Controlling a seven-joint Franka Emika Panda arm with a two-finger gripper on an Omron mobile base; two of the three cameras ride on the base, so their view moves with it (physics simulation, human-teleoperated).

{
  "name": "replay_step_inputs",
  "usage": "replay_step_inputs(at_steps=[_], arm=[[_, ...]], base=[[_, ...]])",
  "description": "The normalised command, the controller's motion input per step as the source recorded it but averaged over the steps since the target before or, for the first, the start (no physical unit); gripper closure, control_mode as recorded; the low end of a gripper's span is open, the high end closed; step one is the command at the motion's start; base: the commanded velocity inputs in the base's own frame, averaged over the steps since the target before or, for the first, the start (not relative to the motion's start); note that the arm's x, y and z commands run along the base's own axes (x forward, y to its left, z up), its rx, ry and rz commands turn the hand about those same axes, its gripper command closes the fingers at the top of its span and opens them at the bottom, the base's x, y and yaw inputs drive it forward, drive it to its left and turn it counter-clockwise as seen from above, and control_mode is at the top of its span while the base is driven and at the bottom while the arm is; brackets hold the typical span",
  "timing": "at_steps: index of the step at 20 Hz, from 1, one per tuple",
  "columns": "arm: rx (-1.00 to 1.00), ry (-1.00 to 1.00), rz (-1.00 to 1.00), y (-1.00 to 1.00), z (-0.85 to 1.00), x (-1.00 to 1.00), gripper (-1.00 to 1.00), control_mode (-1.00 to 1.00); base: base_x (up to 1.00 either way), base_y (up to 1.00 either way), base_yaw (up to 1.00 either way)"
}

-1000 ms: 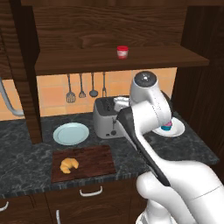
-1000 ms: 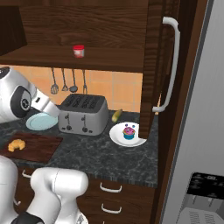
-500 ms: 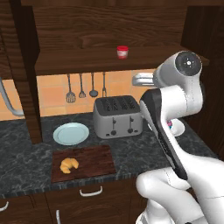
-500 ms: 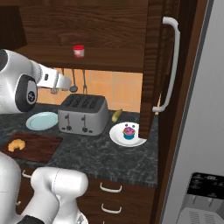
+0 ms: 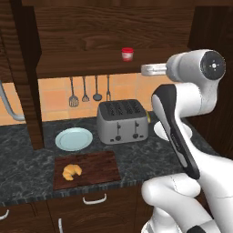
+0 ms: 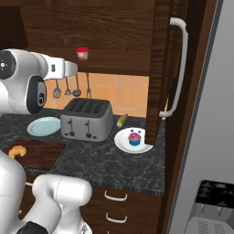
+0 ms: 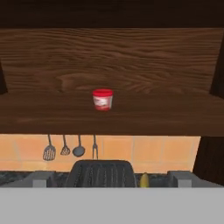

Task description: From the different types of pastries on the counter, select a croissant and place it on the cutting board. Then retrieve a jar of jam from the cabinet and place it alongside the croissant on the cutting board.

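My claw (image 7: 112, 178) is open and empty, well short of the jam jar (image 7: 103, 99) standing upright on the cabinet shelf (image 7: 52, 114).

You can see the hand is open, and your arm hides most of the white plate (image 5: 160, 131).

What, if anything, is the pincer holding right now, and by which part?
Nothing is held. The jar of jam stands alone on the cabinet shelf, apart from the pincer, and the croissant lies on the cutting board.
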Motion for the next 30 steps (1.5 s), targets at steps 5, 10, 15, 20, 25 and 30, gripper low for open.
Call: replay_step_inputs(at_steps=[5, 10, 15, 20, 25, 30], arm=[[0.02, 0.0, 0.01, -0.03, 0.01, 0.47, -1.0, -1.0], [0.0, 0.0, 0.01, 0.03, 0.09, 0.31, -1.0, -1.0], [0.01, 0.0, 0.0, -0.12, 0.0, 0.18, -1.0, -1.0], [0.0, 0.0, 0.03, 0.0, 0.12, 0.46, -1.0, -1.0], [-0.01, 0.0, 0.04, 0.15, 0.35, 0.43, -1.0, -1.0], [0.0, 0.0, 0.0, 0.09, 0.05, 0.51, -1.0, -1.0]], base=[[0.0, 0.0, 0.0], [0.0, 0.0, 0.0], [0.0, 0.0, 0.0], [0.0, 0.0, 0.0], [0.0, 0.0, 0.0], [0.0, 0.0, 0.0]])
